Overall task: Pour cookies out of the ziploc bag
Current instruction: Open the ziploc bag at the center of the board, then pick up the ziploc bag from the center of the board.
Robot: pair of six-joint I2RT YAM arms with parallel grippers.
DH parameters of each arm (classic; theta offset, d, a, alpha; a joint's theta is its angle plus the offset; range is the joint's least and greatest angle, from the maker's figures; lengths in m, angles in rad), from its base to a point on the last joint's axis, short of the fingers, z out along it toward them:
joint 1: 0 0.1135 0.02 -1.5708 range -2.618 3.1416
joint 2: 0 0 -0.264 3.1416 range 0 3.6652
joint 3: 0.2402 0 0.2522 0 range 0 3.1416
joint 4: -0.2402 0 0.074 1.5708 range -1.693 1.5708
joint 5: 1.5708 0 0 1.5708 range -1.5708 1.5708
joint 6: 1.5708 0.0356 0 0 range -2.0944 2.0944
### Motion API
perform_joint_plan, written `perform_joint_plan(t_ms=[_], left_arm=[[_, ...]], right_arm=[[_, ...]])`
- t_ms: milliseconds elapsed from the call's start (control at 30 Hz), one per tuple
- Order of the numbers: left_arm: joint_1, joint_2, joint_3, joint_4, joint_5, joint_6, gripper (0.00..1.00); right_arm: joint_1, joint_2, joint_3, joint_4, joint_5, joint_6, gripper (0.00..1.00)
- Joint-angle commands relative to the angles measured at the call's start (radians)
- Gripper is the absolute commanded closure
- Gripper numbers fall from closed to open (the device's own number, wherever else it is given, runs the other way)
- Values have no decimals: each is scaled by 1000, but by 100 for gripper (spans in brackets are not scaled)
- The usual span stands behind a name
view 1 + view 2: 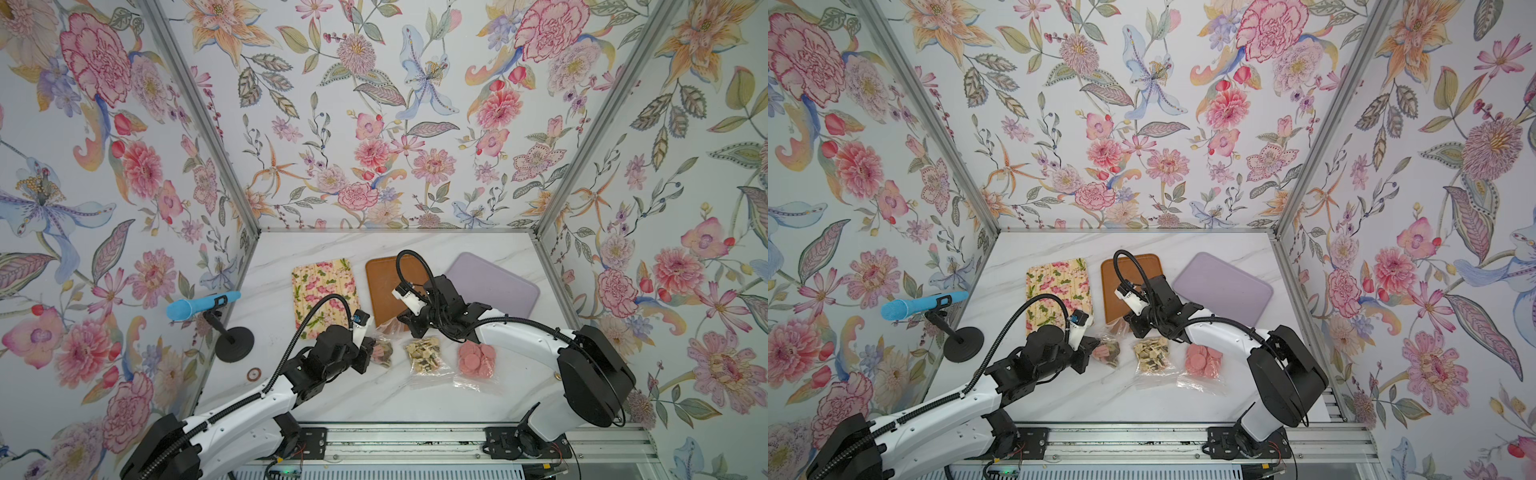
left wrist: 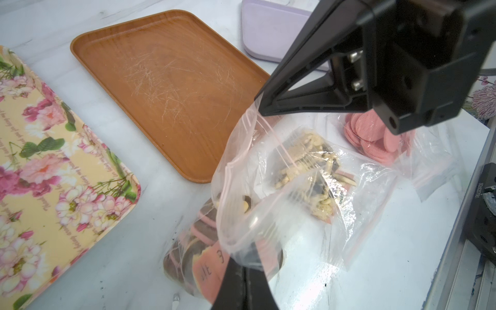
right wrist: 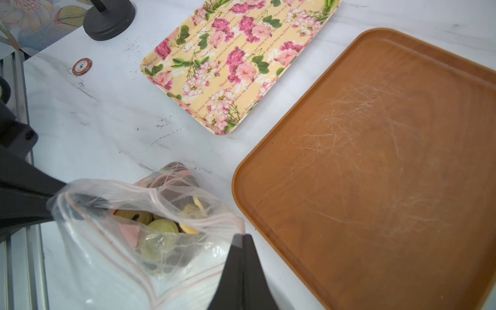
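Note:
A clear ziploc bag [image 1: 384, 353] [image 1: 1111, 353] of brown, beige and pink round cookies [image 2: 198, 241] [image 3: 161, 225] sits on the marble table just in front of the brown tray. My left gripper [image 1: 368, 347] [image 2: 244, 268] is shut on one side of the bag's rim. My right gripper [image 1: 405, 322] [image 3: 241, 237] is shut on the opposite side. The bag's mouth [image 3: 150, 193] gapes open between them. In the left wrist view the right gripper's fingertips [image 2: 264, 106] pinch the pink zip strip.
Beside it lie a bag of small star pieces [image 1: 424, 353] and a bag of pink discs [image 1: 478, 359]. Behind are a floral tray [image 1: 324, 291], a brown tray [image 1: 380, 274] and a lilac tray [image 1: 494, 286]. A blue microphone on a stand [image 1: 199, 305] and a chip [image 1: 254, 375] stand at the left.

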Motion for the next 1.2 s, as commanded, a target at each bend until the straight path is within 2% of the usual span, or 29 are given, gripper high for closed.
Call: perform_joint_plan(t_ms=[0, 133, 233, 400, 767, 1167], left_arm=[[12, 8, -12, 9, 29, 21, 100], [12, 17, -7, 9, 22, 26, 100], [12, 21, -3, 17, 15, 25, 100], [12, 31, 4, 28, -5, 20, 100], [11, 16, 2, 53, -7, 5, 97], [12, -4, 2, 42, -3, 3, 97]], right_arm=[[-10, 16, 38, -37, 45, -70, 100], [-3, 15, 48, -50, 81, -102, 99], [1, -4, 50, -63, 59, -92, 82], [28, -97, 6, -39, 40, -82, 72], [133, -267, -152, 71, -66, -151, 70], [197, -162, -87, 59, -35, -201, 67]])
